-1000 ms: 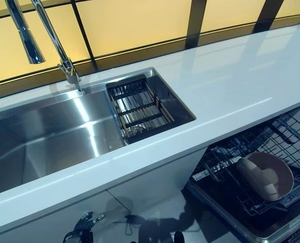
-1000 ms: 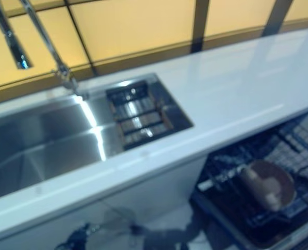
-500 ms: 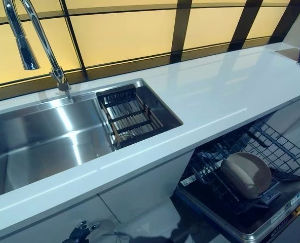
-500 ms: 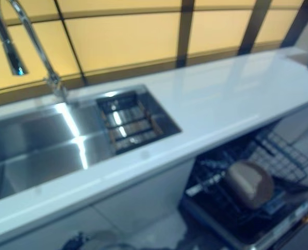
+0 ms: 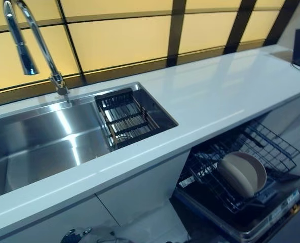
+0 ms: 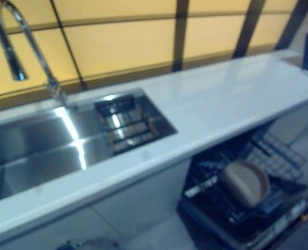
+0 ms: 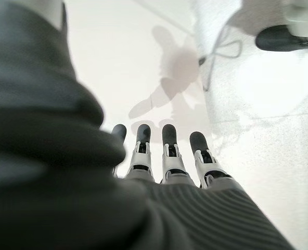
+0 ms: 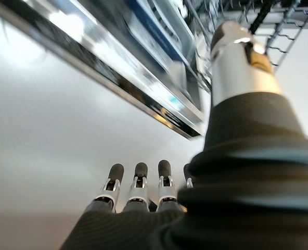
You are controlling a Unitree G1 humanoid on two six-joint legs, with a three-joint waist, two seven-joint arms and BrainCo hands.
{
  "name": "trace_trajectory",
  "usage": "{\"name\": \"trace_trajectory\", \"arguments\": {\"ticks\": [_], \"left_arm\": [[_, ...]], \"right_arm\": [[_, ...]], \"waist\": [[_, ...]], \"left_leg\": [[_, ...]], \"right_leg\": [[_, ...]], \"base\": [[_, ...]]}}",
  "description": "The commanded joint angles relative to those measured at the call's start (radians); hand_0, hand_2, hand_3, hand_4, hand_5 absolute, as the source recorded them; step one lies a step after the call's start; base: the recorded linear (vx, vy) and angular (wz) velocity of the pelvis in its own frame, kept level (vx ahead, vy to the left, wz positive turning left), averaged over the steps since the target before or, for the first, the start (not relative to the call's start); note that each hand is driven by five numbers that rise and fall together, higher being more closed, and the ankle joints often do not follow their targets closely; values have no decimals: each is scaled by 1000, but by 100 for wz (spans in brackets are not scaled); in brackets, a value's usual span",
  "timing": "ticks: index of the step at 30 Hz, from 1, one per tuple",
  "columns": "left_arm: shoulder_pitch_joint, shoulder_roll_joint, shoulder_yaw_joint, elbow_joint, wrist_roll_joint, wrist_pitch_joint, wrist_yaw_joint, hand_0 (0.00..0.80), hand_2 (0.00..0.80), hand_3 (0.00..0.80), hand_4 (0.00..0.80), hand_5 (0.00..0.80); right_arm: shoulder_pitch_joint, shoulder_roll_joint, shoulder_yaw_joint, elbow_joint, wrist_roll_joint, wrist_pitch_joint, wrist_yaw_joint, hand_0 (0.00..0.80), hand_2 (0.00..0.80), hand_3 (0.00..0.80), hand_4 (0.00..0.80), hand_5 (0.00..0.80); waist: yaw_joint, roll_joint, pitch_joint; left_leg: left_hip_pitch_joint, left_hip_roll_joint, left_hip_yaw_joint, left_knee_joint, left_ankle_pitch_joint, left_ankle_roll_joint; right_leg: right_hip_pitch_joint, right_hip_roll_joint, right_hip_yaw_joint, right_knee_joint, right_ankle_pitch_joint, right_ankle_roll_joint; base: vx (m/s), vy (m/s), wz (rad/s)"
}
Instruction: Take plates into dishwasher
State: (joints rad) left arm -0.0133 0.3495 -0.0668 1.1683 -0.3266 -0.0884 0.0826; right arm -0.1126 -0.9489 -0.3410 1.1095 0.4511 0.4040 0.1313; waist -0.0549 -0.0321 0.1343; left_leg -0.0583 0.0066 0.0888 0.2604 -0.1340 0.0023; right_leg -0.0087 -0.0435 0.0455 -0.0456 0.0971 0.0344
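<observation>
Beige plates (image 5: pixel 241 173) are standing on edge in the wire lower rack (image 5: pixel 271 147) of the open dishwasher (image 5: pixel 251 223), under the white countertop (image 5: pixel 216 96). Left hand (image 7: pixel 164 156) is hanging over pale floor, fingers relaxed, holding nothing. Right hand (image 8: pixel 138 195) is hanging beside the dishwasher, fingers straight, empty.

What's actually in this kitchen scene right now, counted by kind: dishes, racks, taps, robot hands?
Plates, standing together in the dishwasher rack: plates: at least 2, exact number unclear
Dishwasher rack: 1
Drain basket in the sink: 1
Tap: 1
Robot hands, both empty with straight fingers: left hand, right hand: 2
Total: at least 7
</observation>
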Motion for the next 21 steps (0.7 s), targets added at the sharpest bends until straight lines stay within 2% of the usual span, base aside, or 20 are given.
{"name": "trace_trajectory", "arguments": {"ticks": [1, 2, 4, 7, 9, 11, 13, 15, 18, 20, 21], "left_arm": [[-110, 51, -3, 34, 56, 47, 11, 0, 0, 0, 0, 0], [-109, 61, -8, 29, 65, 67, 11, 0, 0, 0, 0, 0], [-87, 78, -9, 35, 60, 100, 4, 0, 0, 0, 0, 0], [-46, 97, 13, 77, 58, 119, -6, 0, 0, 0, 0, 0], [-18, 117, 44, 101, 52, 131, -9, 0, 0, 0, 0, 0], [-2, 142, 74, 110, 40, 155, -11, 0, 0, 0, 0, 0], [3, 161, 95, 124, 53, 173, -19, 0, 0, 0, 0, 0], [-8, 181, 100, 123, 56, 184, -16, 0, 0, 0, 0, 0], [-40, 200, 103, 82, 28, 204, 18, 0, 0, 0, 0, 0], [-80, 197, 83, 40, 17, 203, 7, 0, 0, 0, 0, 0], [-83, 194, 80, 33, 17, 202, 3, 0, 0, 0, 0, 0]], "right_arm": [[-55, 28, 18, 33, 45, 29, 31, 0, 0, 0, 0, 0], [-41, 48, 21, 49, 59, 37, 41, 0, 0, 0, 0, 0], [-21, 75, 23, 71, 38, 40, 41, 0, 0, 0, 0, 0], [11, 124, 4, 107, 31, 12, 66, 0, 0, 0, 0, 0], [22, 169, 11, 100, 44, 0, 54, 0, 0, 0, 0, 0], [20, 212, 22, 111, 72, -35, 33, 0, 0, 0, 0, 0], [12, 240, 26, 123, 70, -56, 23, 0, 0, 0, 0, 0], [-8, 261, 48, 126, 100, -63, 17, 0, 0, 0, 0, 0], [-36, 314, 95, 86, 203, -46, -11, 0, 0, 0, 0, 0], [-48, 347, 122, 67, 268, -73, -36, 0, 0, 0, 0, 0], [-49, 348, 122, 64, 279, -78, -36, 0, 0, 0, 0, 0]], "waist": [[2, -34, 99], [4, -32, 119], [12, -27, 128], [24, 1, 129], [43, 23, 116], [73, 33, 97], [93, 28, 89], [112, 16, 98], [121, -23, 124], [116, -28, 155], [115, -28, 160]], "left_leg": [[99, -64, 58, 15, -171, 94], [91, -63, 70, 24, -170, 99], [105, -63, 64, -19, -150, 100], [109, -47, 64, -62, -119, 112], [101, -30, 51, -72, -104, 124], [66, -8, 34, -39, -119, 140], [36, 11, 32, -2, -138, 151], [-26, 30, 8, 52, -150, 151], [-121, 80, -1, 100, -121, 97], [-160, 102, -16, 61, -46, 51], [-160, 103, -17, 50, -36, 46]], "right_leg": [[-86, -4, -70, -38, 42, 91], [-117, -7, -86, -27, 44, 90], [-113, -8, -110, 2, 28, 85], [-117, -37, -142, 140, -3, 62], [-86, -72, -163, 219, -46, 31], [-41, -132, -187, 265, -49, 10], [-9, -177, -200, 263, -31, 13], [13, -202, -201, 223, -35, 19], [29, -148, -210, 148, -122, 35], [19, -113, -215, 145, -159, 37], [18, -110, -220, 144, -163, 37]], "base": [[-437, 53, -30], [-380, 21, -34], [-293, -7, -14], [-248, -44, -16], [-190, -162, -31], [-158, -263, -41], [-193, -401, -52], [-270, -553, -41], [-342, -700, -9], [-353, -581, 15], [-369, -552, 24]]}}
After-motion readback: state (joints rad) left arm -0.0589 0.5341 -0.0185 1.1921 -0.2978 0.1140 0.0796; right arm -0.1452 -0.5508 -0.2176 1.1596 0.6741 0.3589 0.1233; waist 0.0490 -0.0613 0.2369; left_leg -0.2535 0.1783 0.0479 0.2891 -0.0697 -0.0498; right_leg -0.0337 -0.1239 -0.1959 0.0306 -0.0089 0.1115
